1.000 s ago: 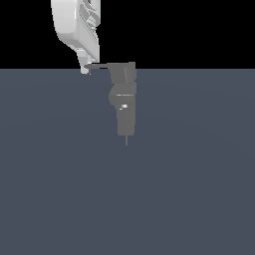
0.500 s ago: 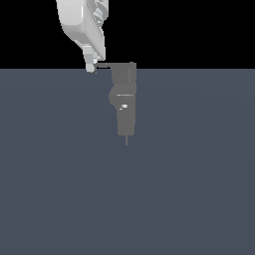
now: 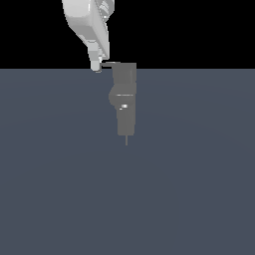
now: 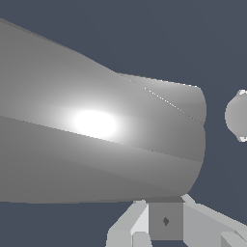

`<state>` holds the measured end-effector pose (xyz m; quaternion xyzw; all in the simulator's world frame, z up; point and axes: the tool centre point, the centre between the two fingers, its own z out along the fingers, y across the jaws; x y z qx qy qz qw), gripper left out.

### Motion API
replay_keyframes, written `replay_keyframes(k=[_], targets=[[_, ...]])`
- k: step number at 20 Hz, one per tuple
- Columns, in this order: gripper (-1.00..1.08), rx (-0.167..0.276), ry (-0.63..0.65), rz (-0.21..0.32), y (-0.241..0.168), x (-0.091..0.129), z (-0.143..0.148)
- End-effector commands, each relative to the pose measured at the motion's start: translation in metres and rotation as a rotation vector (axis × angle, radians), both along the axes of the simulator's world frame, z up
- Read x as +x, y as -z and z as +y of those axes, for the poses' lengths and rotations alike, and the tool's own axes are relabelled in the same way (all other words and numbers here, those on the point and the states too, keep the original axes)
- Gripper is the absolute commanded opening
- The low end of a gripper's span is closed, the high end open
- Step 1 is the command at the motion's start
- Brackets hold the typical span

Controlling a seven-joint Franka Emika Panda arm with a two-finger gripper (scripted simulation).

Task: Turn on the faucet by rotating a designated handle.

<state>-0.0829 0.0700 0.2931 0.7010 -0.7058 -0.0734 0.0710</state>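
The handle (image 3: pixel 111 63) is a thin, stiff-looking stick poking out from the top of the faucet (image 3: pixel 124 99), right beside the fingertip. Pushing near its free end should turn it easiest. I cannot tell if the gripper (image 3: pixel 96 66) fingers are spread or pressed together.

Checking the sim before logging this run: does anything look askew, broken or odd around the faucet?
Nothing stands out. The faucet looks intact on the grey surface, its handle sticking out toward the exterior view's left. The pincer is at the handle's tip; whether it touches is unclear.
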Motion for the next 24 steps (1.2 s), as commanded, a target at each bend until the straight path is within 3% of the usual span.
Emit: replay_keyframes(k=[1, 15, 16, 17, 24], targets=[[-1.00, -0.001, 0.010, -0.001, -0.001, 0.000, -0.018], [-1.00, -0.001, 0.020, -0.007, -0.005, -0.005, -0.114], [-1.00, -0.001, 0.020, -0.007, -0.005, -0.005, -0.114], [-1.00, 0.002, -0.011, -0.001, -0.002, -0.005, -0.091], [-1.00, 0.001, -0.004, -0.003, 0.001, 0.013, -0.115]])
